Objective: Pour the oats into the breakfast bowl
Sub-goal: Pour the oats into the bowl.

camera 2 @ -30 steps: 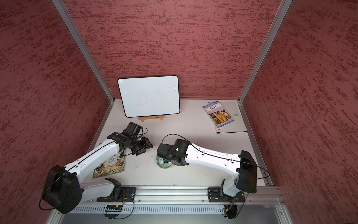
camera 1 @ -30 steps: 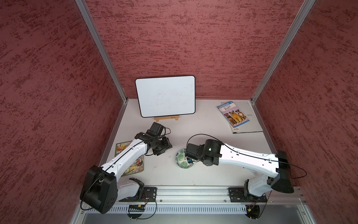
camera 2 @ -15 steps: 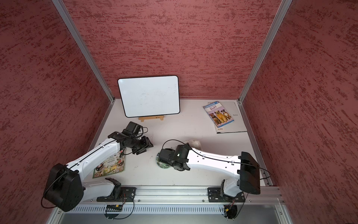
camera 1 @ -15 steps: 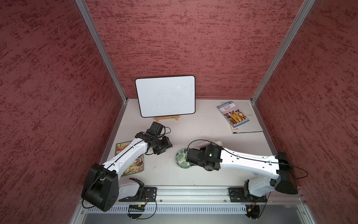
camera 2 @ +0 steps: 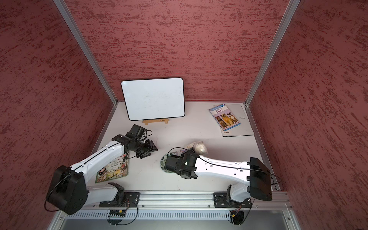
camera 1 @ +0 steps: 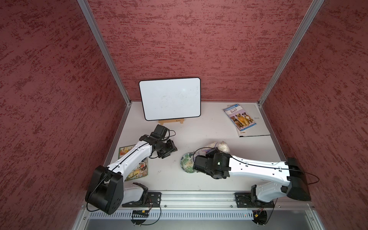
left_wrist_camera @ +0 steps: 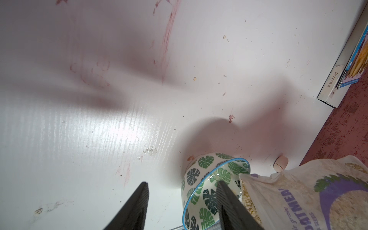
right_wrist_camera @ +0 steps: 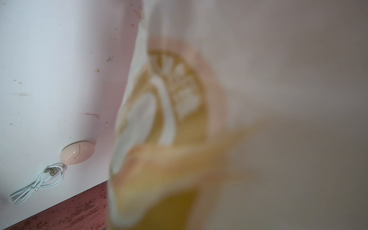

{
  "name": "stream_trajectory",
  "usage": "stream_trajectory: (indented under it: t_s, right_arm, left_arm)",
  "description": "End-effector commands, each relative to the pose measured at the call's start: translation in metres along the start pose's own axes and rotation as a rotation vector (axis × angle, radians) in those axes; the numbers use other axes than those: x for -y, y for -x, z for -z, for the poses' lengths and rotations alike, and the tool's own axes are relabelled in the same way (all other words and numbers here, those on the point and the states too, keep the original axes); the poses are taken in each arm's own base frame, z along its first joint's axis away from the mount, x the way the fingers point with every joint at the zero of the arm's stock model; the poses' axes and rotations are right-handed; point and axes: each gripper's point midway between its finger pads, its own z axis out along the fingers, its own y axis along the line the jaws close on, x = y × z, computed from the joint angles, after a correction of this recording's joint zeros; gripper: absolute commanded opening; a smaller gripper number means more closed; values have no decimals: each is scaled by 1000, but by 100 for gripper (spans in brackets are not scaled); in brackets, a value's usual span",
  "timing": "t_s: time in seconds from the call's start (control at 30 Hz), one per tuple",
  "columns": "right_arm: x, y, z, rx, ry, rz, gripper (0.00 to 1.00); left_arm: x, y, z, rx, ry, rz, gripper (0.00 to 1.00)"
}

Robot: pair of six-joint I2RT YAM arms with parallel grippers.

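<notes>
The breakfast bowl [left_wrist_camera: 201, 191] [camera 1: 186, 165], white with green leaves and a blue rim, stands on the table; both top views show it half hidden under my right wrist [camera 2: 163, 161]. The oats bag [left_wrist_camera: 298, 201] is tipped on its side, its top edge at the bowl's rim. Its bottom end sticks out behind the wrist [camera 1: 219, 146] [camera 2: 197, 147]. The bag fills the right wrist view [right_wrist_camera: 239, 119] as a blur and hides the jaws, which grip it. My left gripper [left_wrist_camera: 182, 182] [camera 1: 169, 150] is open and empty, a short way left of the bowl.
A small pink disc [right_wrist_camera: 76, 152] [left_wrist_camera: 280, 163] and a coiled white cable [right_wrist_camera: 37, 185] lie beyond the bowl. A whiteboard [camera 1: 170, 98] stands at the back. A dog book [camera 1: 240, 117] lies on a grey folder [camera 1: 258, 127] at back right. A picture book [camera 1: 137, 169] lies under my left arm.
My right arm has dropped lower and turned its wrist beside the bowl, and the bag's bottom end now shows behind it. The left arm has hardly moved.
</notes>
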Motion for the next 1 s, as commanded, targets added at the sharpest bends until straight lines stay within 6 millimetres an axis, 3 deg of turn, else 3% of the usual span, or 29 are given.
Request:
stream_trajectory:
  t_s: [0.0, 0.33, 0.53, 0.73, 0.87, 0.97]
  right_arm:
    - [42, -21, 18, -63, -196, -83, 23]
    - [33, -14, 24, -69, -218, -13, 22]
    - [31, -24, 28, -90, -227, -16, 23]
    - [23, -14, 19, -104, -211, 17, 23]
    - [26, -25, 24, -119, -231, 9, 23]
    - [26, -18, 21, -110, -235, 14, 23]
  left_arm:
    - [3, 4, -2, 7, -19, -13, 57]
    - [3, 4, -3, 1, -22, -14, 56]
    - [3, 5, -3, 3, -24, -12, 56]
    - [3, 4, -4, -4, -28, -16, 56]
    - [2, 2, -3, -5, -28, -16, 56]
    - [2, 2, -3, -5, -30, -14, 56]
